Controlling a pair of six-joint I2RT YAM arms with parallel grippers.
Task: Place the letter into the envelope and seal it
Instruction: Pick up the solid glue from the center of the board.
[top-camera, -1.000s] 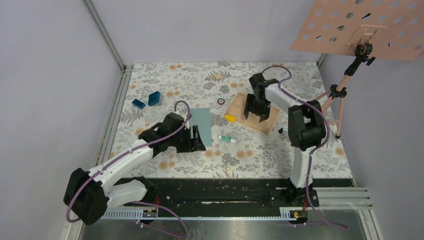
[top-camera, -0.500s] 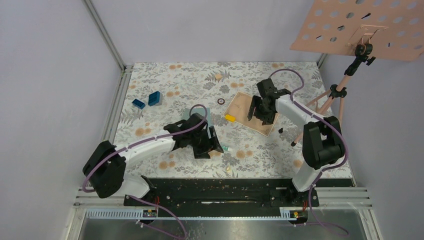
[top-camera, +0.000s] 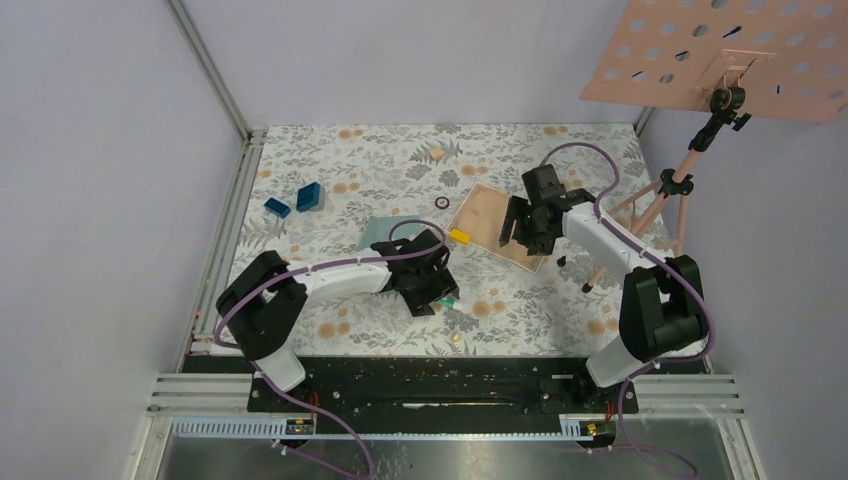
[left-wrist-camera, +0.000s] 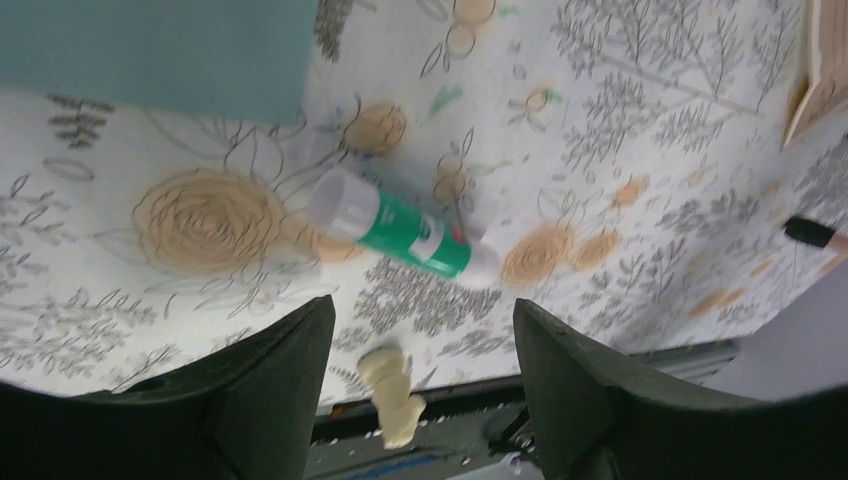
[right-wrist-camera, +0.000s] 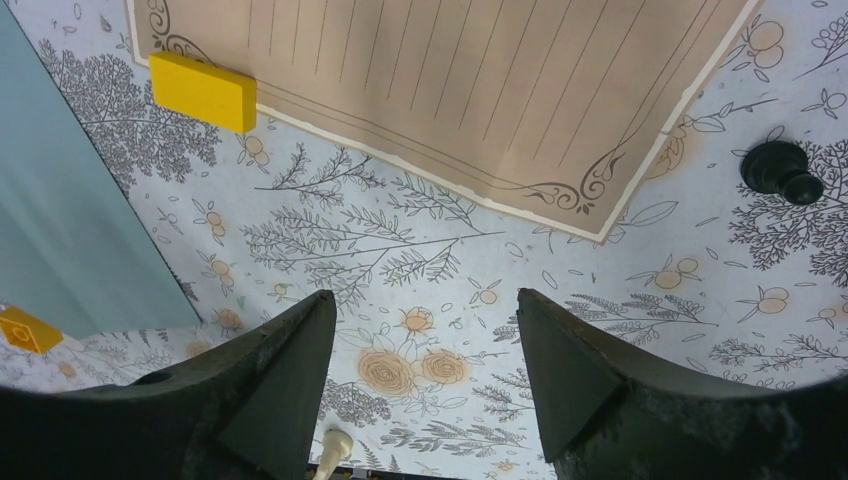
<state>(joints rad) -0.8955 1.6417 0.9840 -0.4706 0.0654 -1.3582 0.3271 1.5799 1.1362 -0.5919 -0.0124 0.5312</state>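
The tan letter (top-camera: 488, 220) with a cream border lies flat at mid table; its lined face (right-wrist-camera: 450, 80) fills the top of the right wrist view. The teal envelope (top-camera: 383, 231) lies left of it, partly under my left arm, and its corner (left-wrist-camera: 150, 50) shows in the left wrist view. My left gripper (top-camera: 438, 290) hangs open over the mat just in front of a green glue stick (left-wrist-camera: 400, 232), with nothing between the fingers. My right gripper (top-camera: 528, 236) is open above the letter's near right edge, empty over bare mat (right-wrist-camera: 422, 300).
A yellow block (top-camera: 459, 236) rests at the letter's left edge. A black ring (top-camera: 441, 203), two blue blocks (top-camera: 300, 200), a black knob (top-camera: 561, 261) and a cream peg (top-camera: 456, 340) lie around. A tripod (top-camera: 675, 190) holding a pink perforated board (top-camera: 730, 60) stands at the right.
My left arm swung right, still partly over the envelope and now over the glue stick. My right gripper shifted right, from over the letter's middle to its near right edge. Both stayed open.
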